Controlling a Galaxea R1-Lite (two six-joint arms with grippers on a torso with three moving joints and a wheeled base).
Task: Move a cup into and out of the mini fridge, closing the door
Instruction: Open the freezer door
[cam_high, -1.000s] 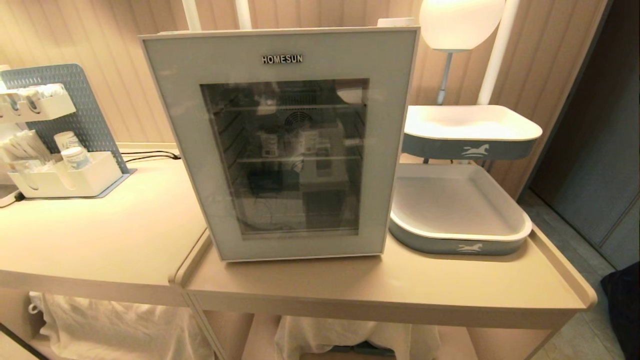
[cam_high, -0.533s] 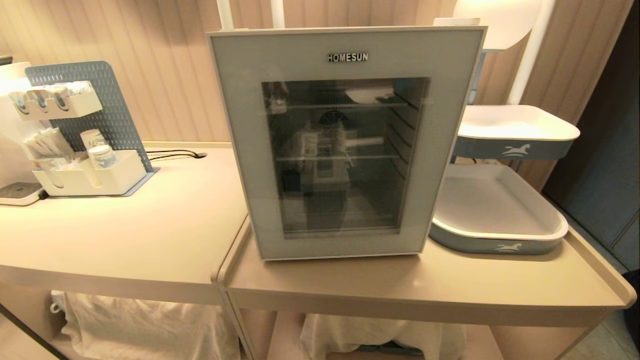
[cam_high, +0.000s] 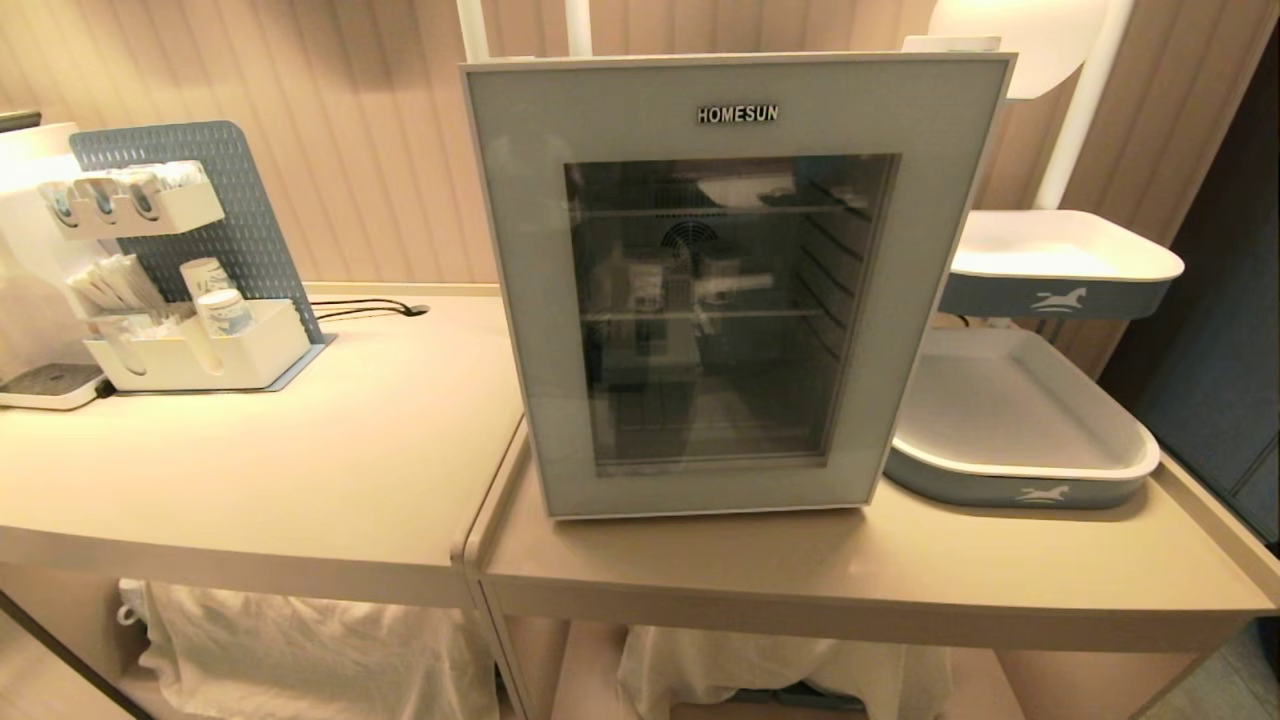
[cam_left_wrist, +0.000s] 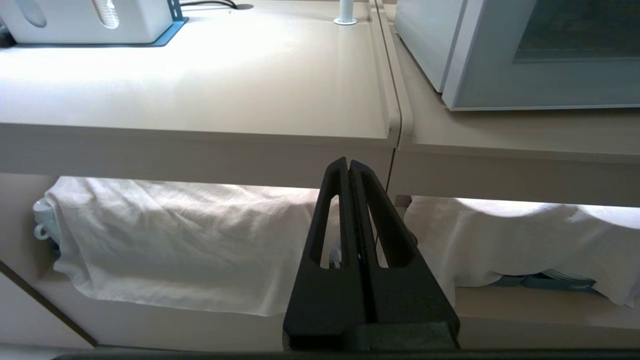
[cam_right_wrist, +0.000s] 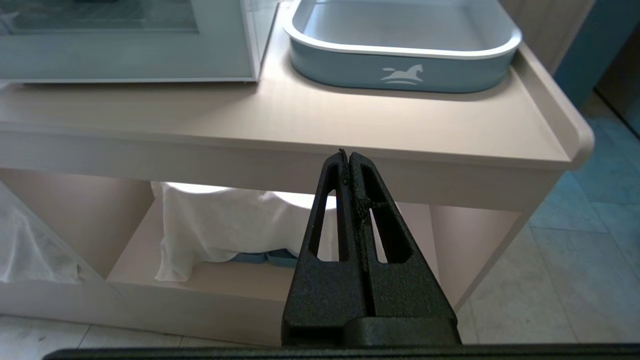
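Left gripper (cam_left_wrist: 348, 167) and right gripper (cam_right_wrist: 347, 160) pressed together, below counter height

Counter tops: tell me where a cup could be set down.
Widest bare patch: the left counter, between the organiser and the mini fridge. A narrower strip runs in front of the fridge door and the lower tray. Crowded: the far left corner, and the right side with stacked trays.
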